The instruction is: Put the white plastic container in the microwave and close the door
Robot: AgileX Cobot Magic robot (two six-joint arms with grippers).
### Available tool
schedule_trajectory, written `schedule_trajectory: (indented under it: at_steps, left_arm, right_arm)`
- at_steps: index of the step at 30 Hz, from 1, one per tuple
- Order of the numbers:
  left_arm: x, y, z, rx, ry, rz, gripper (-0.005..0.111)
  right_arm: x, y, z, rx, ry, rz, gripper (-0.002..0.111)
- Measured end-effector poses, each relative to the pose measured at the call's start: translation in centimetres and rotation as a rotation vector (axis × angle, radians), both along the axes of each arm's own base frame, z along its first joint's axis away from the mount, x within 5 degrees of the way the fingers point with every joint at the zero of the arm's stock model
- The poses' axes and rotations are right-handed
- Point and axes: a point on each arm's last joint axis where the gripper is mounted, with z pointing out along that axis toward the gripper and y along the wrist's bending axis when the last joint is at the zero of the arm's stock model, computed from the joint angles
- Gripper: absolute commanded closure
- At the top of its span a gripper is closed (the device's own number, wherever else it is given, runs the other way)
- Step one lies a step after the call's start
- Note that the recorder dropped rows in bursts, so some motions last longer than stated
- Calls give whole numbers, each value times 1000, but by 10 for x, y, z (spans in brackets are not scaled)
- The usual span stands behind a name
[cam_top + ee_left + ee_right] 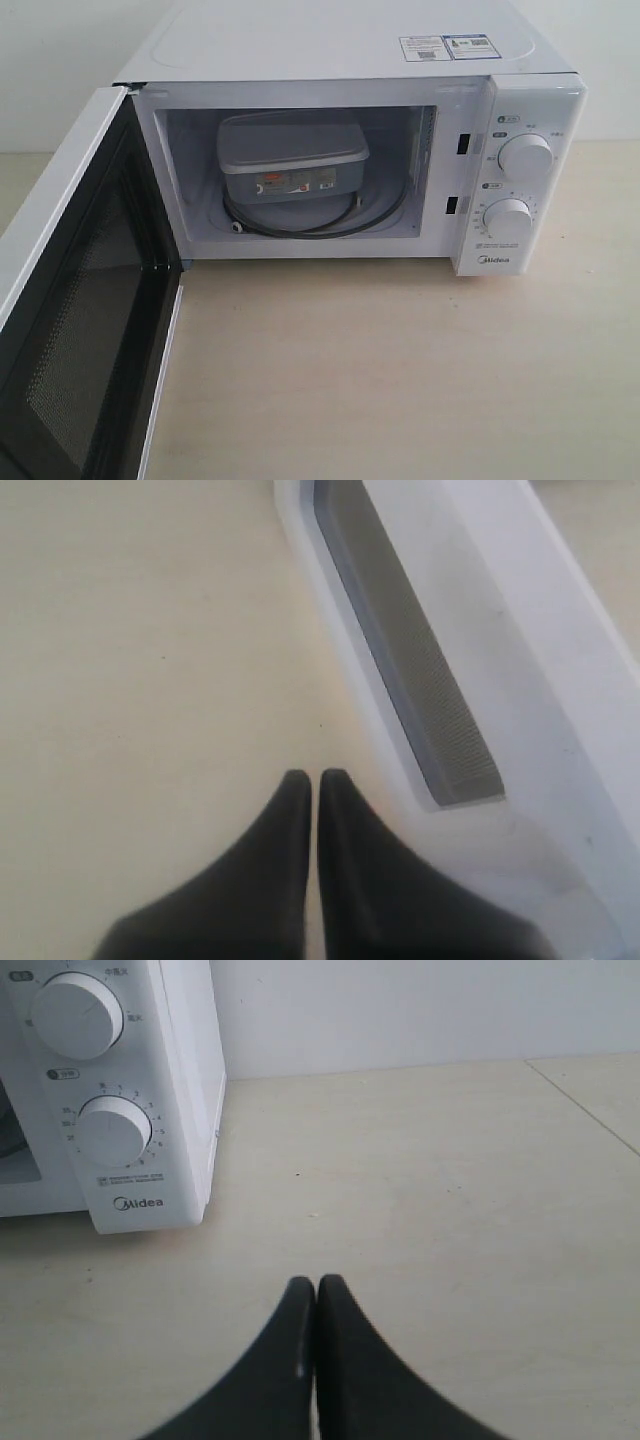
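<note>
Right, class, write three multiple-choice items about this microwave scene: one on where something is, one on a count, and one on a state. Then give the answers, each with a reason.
1. Where is the container?
A. on the table
B. inside the microwave
C. on top of the microwave

2. How many round dials are on its front?
A. one
B. three
C. two

3. How does the door stand?
A. swung wide open
B. fully shut
C. taken off

Answers:
1 B, it sits inside, seen through the open front.
2 C, one dial sits above the other.
3 A, it hangs out to the side, clear of the opening.
</note>
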Motion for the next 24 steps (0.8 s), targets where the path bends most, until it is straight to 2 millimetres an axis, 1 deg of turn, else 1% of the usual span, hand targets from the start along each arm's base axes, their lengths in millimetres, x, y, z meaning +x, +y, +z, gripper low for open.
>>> schedule_trajectory:
  at_steps: [3,8,11,15,19,24]
  left_arm:
    - [11,-4,-10,-8,20,-57,102]
    - [31,-17,-25,-68,20,-228,102]
    - [40,-21,-27,-90,6,-273,102]
    - [48,-24,-32,-94,30,-345,102]
    - [55,-35,-36,-142,43,-460,102]
    - [63,-48,-35,-180,-18,-521,102]
  right_arm:
    - [0,0,0,0,0,0,108]
    - [0,0,0,0,0,0,108]
    - [0,0,0,0,0,0,108]
    - [0,0,0,0,0,0,108]
    - [0,0,0,0,0,0,108]
    - [0,0,0,0,0,0,108]
